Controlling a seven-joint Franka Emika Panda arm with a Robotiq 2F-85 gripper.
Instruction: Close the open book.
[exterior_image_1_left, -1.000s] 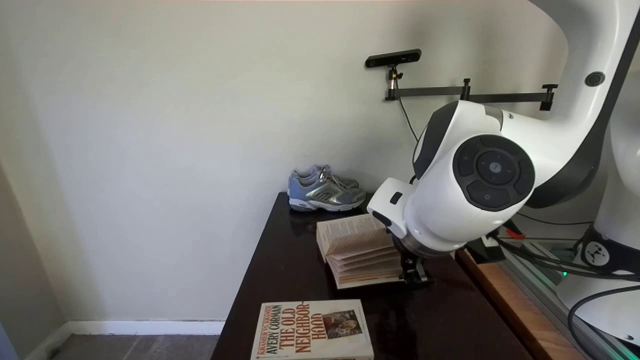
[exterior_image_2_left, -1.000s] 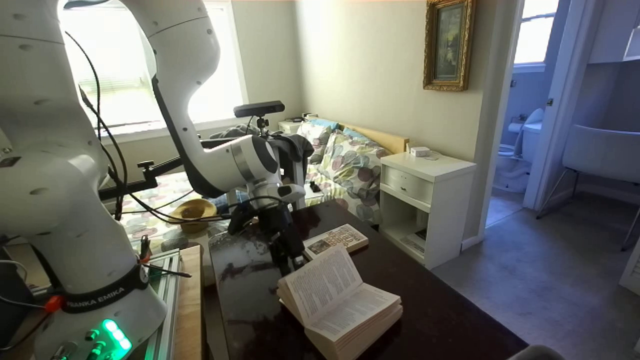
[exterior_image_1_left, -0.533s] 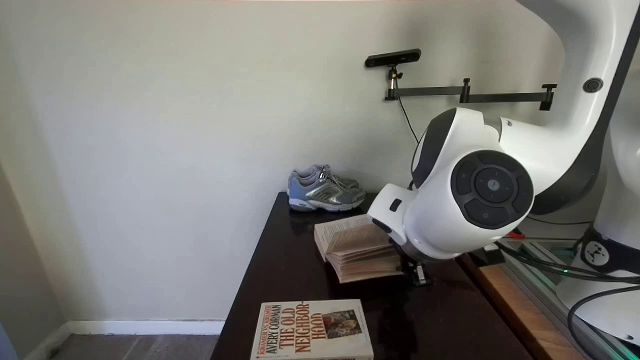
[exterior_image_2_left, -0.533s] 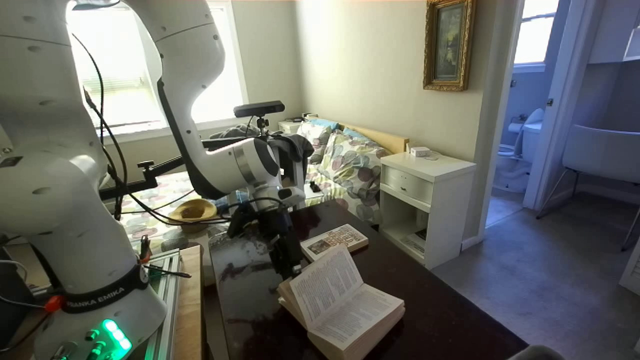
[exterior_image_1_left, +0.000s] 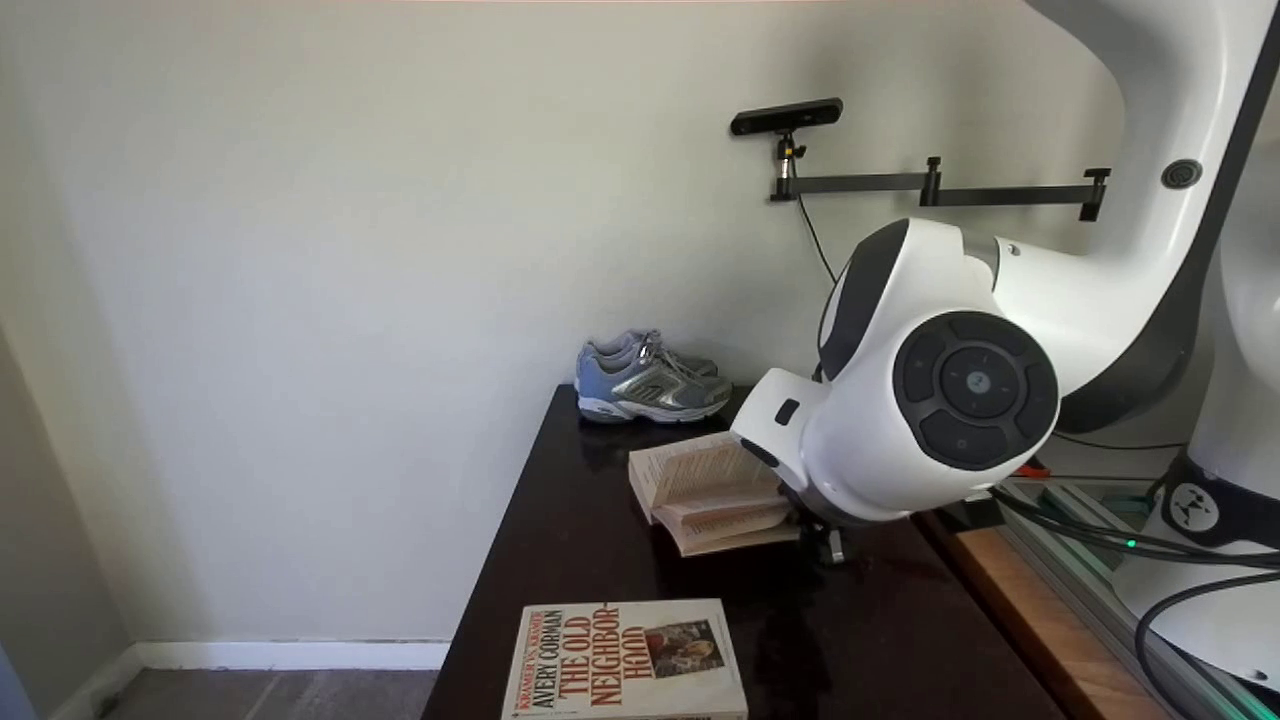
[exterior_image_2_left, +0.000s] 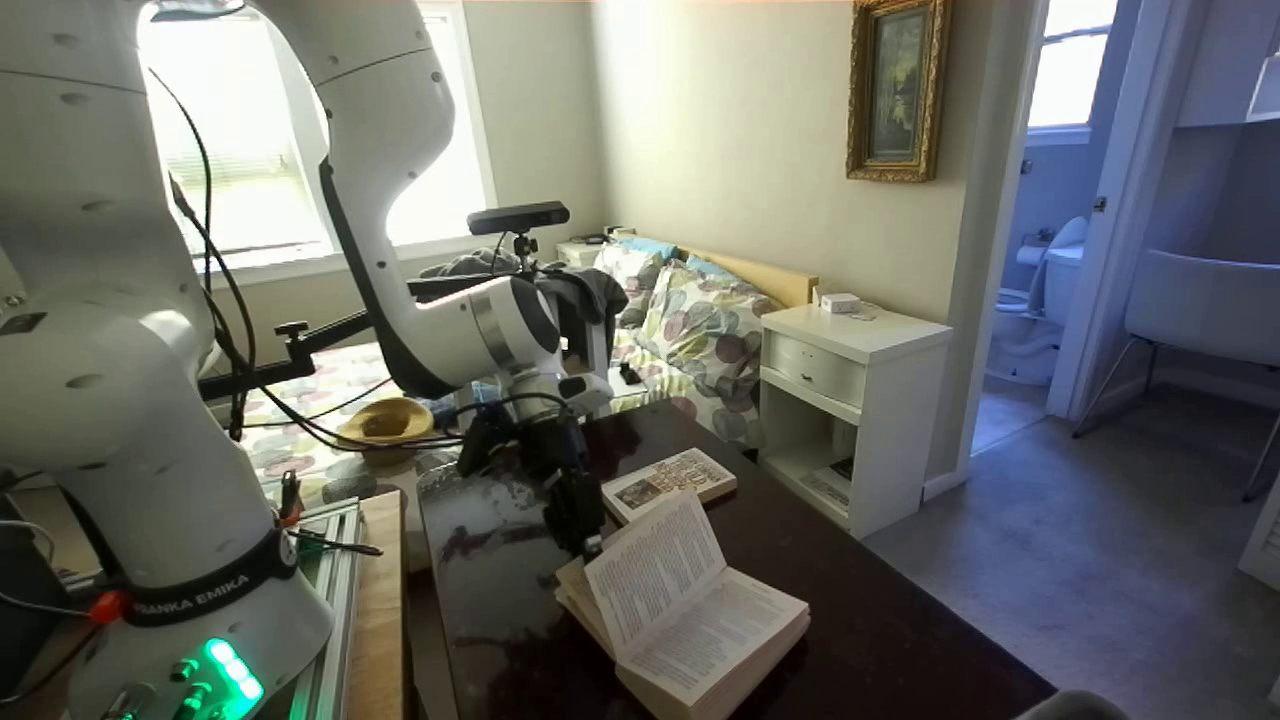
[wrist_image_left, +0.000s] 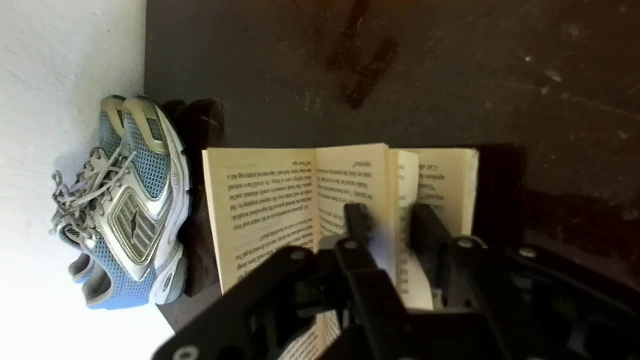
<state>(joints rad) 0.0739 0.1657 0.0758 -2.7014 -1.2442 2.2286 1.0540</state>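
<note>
Book (exterior_image_2_left: 687, 622) open, pages (wrist_image_left: 267, 200) cream-tan and print-covered, some leaves (exterior_image_2_left: 655, 572) aslant

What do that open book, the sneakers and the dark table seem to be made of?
The open book: matte paper, judging by its thin, yellowish printed leaves.
The sneakers: blue mesh fabric, its fine grid visible, with shiny silver panels, perhaps synthetic leather.
The dark table: glossy, since it catches glare; probably varnished wood, though laminate could look similar.

Lies open on the dark table (exterior_image_2_left: 870, 630) as a thick book (exterior_image_2_left: 690, 620), showing printed cream-tan pages, with some leaves raised aslant and the rest flatter.
</note>
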